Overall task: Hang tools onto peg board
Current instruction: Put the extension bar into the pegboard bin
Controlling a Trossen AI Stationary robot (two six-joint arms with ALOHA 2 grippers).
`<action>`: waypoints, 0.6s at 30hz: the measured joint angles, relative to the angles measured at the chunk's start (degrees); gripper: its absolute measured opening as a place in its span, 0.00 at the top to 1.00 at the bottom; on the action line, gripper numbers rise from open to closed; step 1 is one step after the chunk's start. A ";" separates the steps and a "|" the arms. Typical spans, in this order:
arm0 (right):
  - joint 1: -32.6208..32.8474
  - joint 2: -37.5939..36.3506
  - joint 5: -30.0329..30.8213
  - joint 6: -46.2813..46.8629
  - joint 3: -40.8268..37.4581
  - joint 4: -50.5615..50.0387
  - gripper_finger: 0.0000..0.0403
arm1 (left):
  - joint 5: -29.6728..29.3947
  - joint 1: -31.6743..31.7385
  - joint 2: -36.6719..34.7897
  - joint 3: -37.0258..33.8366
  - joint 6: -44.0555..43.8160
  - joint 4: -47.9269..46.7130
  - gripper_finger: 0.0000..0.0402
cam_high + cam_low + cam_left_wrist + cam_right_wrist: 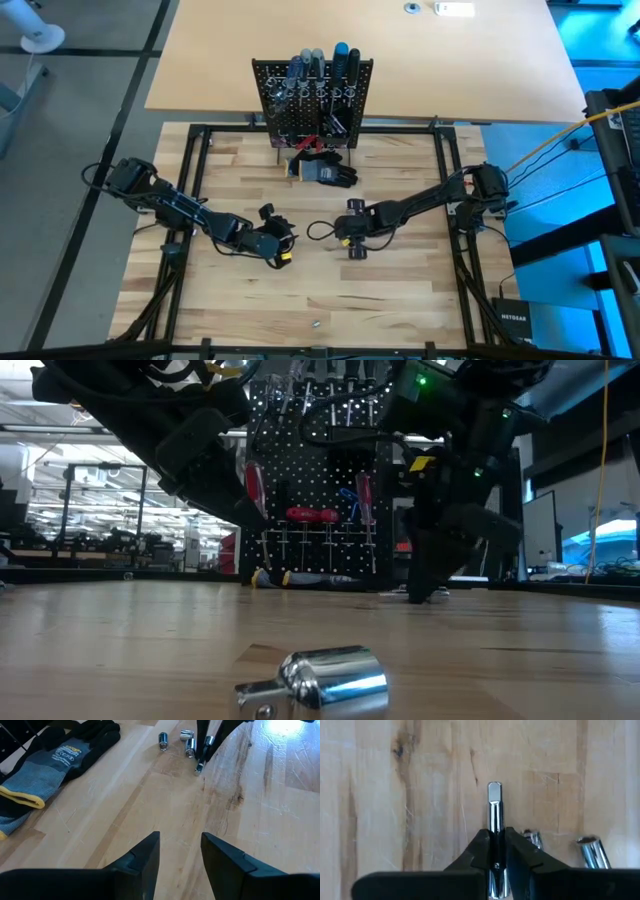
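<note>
Right gripper (495, 851) is down over the middle of the table (400, 290), fingers clamped on a slim silver extension bar (493, 812) that pokes out past the fingertips, square end leading. That's a thin, polished shaft in a narrow pinch, so my worry is it swivels or slides out once the arm swings toward the peg board (312, 100). If it tilts in the grip, the tip won't line up with a ring holder and could knock the screwdrivers (325, 65) already standing along the top of the board.

Left gripper (180, 851) hovers low on the near left side of the table, fingers apart, holding nothing. From its wrist view you see what the overhead misses: three small shiny sockets (186, 736) loose on the wood beyond it, with the right arm's bar standing just beside them, and a grey-and-black glove (47, 762) with a yellow cuff off to one side. A careless lift could clip those sockets and send them rolling.

The right wrist view shows the grip up close, with two sockets behind the fingers. The low view adds another silver socket (325, 682) lying alone at the near edge, well apart from both arms, plus red-handled drivers (313, 515) already hung on the board. Overhead, the board stands at the far edge, centre, the glove just in front of it.
</note>
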 joint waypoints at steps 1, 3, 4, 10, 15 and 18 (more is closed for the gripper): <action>-0.01 -0.29 0.03 -0.02 0.47 -0.15 0.89 | -0.01 -0.01 -0.01 -0.01 0.00 0.00 0.67; -0.01 -1.54 0.67 -0.34 2.01 -0.92 0.88 | 0.00 0.00 -0.01 0.00 0.00 0.01 0.67; 0.00 -2.60 1.13 -0.91 2.87 -1.43 0.88 | -0.01 0.00 0.00 -0.02 0.00 -0.02 0.67; 0.00 -7.07 5.95 -5.63 8.27 -5.42 0.90 | -0.01 0.00 0.00 -0.01 -0.02 0.00 0.67; -0.88 -10.66 12.32 -10.82 14.17 -6.51 0.88 | 0.00 0.00 0.00 -0.01 -0.02 0.00 0.67; -2.41 -11.95 15.10 -13.95 17.83 -5.97 0.89 | 0.00 0.00 0.00 -0.02 -0.02 0.01 0.67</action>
